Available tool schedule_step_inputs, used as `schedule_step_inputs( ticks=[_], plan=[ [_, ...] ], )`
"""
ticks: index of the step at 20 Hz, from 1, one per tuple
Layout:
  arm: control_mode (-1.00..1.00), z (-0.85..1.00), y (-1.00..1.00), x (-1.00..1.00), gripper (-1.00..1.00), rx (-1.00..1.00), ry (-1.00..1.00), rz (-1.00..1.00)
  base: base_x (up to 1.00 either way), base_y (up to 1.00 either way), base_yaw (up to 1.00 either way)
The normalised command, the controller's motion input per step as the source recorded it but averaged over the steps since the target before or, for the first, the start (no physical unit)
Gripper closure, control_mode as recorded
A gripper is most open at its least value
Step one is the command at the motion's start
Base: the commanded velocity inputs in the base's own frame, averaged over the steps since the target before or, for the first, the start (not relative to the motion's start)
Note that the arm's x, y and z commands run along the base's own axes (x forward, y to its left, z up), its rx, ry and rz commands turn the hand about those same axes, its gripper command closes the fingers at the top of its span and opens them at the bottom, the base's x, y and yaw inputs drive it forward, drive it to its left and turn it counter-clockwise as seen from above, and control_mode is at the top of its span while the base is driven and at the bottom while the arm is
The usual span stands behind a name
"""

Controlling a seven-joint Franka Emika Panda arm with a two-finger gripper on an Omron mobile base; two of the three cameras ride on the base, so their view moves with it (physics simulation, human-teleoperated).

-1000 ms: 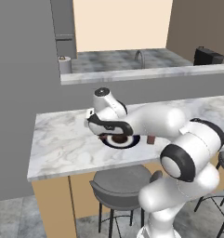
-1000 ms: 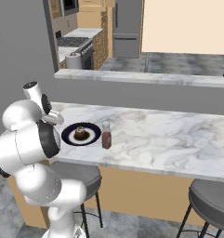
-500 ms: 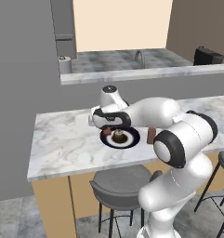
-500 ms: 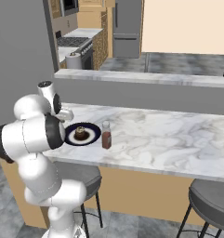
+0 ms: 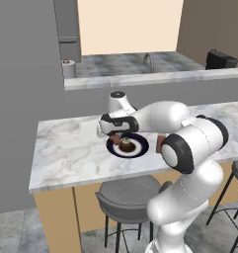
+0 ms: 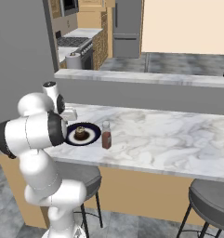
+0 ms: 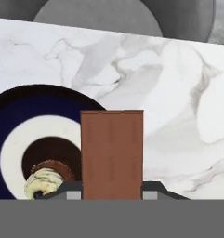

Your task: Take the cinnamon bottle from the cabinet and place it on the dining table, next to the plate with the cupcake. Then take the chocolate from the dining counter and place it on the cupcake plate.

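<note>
The cinnamon bottle (image 6: 106,135) already stands beside the plate (image 7: 11,116), and my gripper (image 7: 112,188), closed on the chocolate (image 7: 112,153) at the frame's lower centre, must only lay it by the cupcake (image 7: 43,179).

Over the last second the arm swings its claw (image 7: 111,191) from the left edge of the plate (image 5: 140,149) in over it, the wrist rolling as it goes. The chocolate (image 7: 112,153), clamped in the claw, now hangs above the plate's rim, just beside the cupcake (image 7: 44,180).
</note>
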Motion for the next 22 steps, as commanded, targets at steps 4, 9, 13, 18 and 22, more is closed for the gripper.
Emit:
schedule_step_inputs(
  ticks=[4, 9, 13, 18, 22],
  plan=[
    [-1.0, -0.14, -0.09, 0.07, 1.0, -0.03, 0.01, 0.12, 0.0, 0.0, 0.0],
    [-1.0, -0.09, -0.13, 0.01, 1.0, -0.02, 0.0, 0.06, 0.0, 0.0, 0.0],
    [-1.0, -0.13, 0.0, 0.0, 1.0, -0.01, 0.0, 0.0, 0.0, 0.0, 0.0],
    [-1.0, -0.08, 0.0, 0.0, 1.0, -0.02, 0.0, -0.04, 0.0, 0.0, 0.0],
    [-1.0, -0.01, 0.0, 0.0, 1.0, -0.03, 0.0, -0.11, 0.0, 0.0, 0.0]
  ],
)
